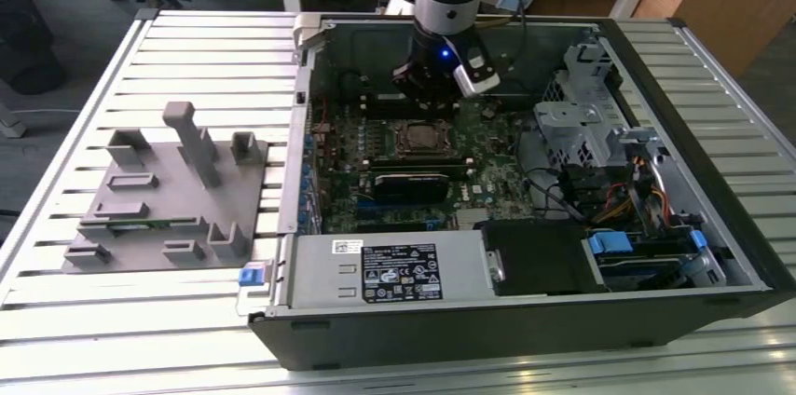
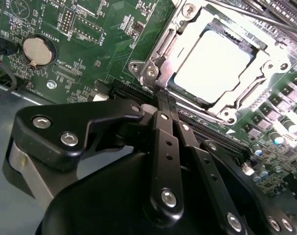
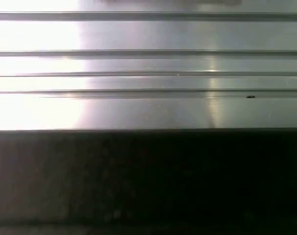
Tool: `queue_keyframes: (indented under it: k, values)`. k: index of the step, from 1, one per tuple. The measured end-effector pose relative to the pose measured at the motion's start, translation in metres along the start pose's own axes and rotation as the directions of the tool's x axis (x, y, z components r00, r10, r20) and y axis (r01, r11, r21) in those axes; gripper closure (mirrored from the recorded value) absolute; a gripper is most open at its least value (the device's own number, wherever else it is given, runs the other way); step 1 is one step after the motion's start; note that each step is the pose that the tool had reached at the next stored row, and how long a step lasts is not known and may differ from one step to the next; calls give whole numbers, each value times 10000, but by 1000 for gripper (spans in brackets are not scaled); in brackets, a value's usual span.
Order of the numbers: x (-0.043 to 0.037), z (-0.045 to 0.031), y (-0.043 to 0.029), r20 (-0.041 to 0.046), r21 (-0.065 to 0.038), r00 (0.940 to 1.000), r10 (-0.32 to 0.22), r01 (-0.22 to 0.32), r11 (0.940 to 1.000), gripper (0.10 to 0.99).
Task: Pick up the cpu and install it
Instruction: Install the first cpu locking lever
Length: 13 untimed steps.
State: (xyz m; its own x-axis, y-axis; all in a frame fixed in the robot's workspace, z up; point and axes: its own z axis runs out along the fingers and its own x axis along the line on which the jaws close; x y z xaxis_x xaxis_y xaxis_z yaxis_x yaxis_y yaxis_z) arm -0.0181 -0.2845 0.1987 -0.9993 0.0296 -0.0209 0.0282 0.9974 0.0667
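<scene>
My pincer (image 1: pixel 432 88) hangs inside the open computer case (image 1: pixel 696 255), over the far part of the motherboard (image 1: pixel 498 176), just past the socket (image 1: pixel 420 139) toward 12 o'clock in the exterior view. In the second wrist view the pincer (image 2: pixel 163 105) has its black fingers (image 2: pixel 164 147) drawn together, with nothing between them. The tips sit at the edge of a long black slot, near the socket frame but not touching it.

The cpu (image 2: pixel 213 63) lies flat in the socket (image 2: pixel 153 68), silvery-white top up, inside the metal frame. From the fingertips it lies toward 1 o'clock in the second wrist view. The cpu is apart from my pincer.

A round coin cell (image 2: pixel 37 50) sits on the green board at about 10 o'clock from the fingertips in that same view.

In the exterior view the case rests on a slatted metal desk (image 1: pixel 186 50). A grey fixture plate (image 1: pixel 168 199) with upright blocks stands on the desk at 9 o'clock from the case, well apart from my pincer. A long narrow green stick (image 1: pixel 125 223) lies in one of its holders.

The first wrist view gives bright metal slats (image 3: pixel 148 73) above a dark band; I cannot tell what the band is.
</scene>
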Motion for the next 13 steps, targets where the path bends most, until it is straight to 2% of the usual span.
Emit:
queue_keyframes:
  k: [5,13]
  values:
    - [-2,-117,7,-2,4,10000,0,0,10000,980]
    - [-3,-122,-29,-2,2,10000,0,0,10000,980]
